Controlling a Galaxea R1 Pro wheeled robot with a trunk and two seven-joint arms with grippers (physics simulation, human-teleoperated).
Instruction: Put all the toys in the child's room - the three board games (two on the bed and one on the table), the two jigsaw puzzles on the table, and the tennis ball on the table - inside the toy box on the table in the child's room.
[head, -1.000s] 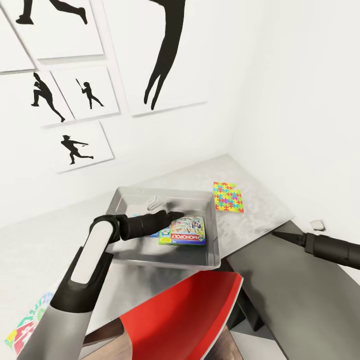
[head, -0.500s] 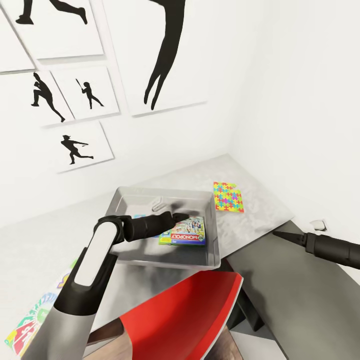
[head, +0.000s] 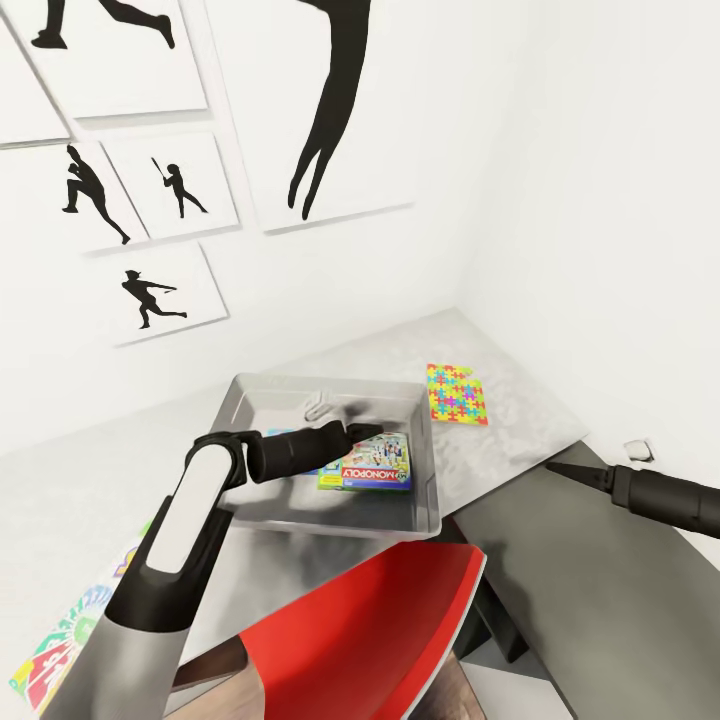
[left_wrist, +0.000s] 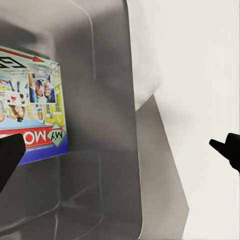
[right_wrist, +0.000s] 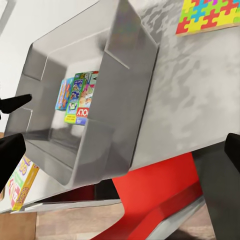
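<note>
The toy box (head: 262, 392) is a light grey bin standing on the pale mottled table (head: 520, 410). A Monopoly board game (head: 372, 467) lies flat inside it, with a bluish flat box (right_wrist: 64, 94) tucked beside it. My left gripper (head: 372, 432) hovers open just above the Monopoly box (left_wrist: 35, 110), holding nothing. A multicoloured jigsaw puzzle (head: 457, 393) lies on the table just right of the bin. Another colourful flat box (head: 55, 645) lies on the table at the near left. My right gripper (head: 558, 468) hangs open and empty over the lower dark grey desk.
A red chair (head: 370, 640) stands directly in front of the bin, under the table's edge. The lower dark grey desk (head: 580, 580) adjoins on the right. White walls with black silhouette pictures (head: 165, 290) close off the back and right sides.
My left arm has barely moved and its gripper has reached slightly further over the Monopoly box. The right arm and the toys have stayed still.
</note>
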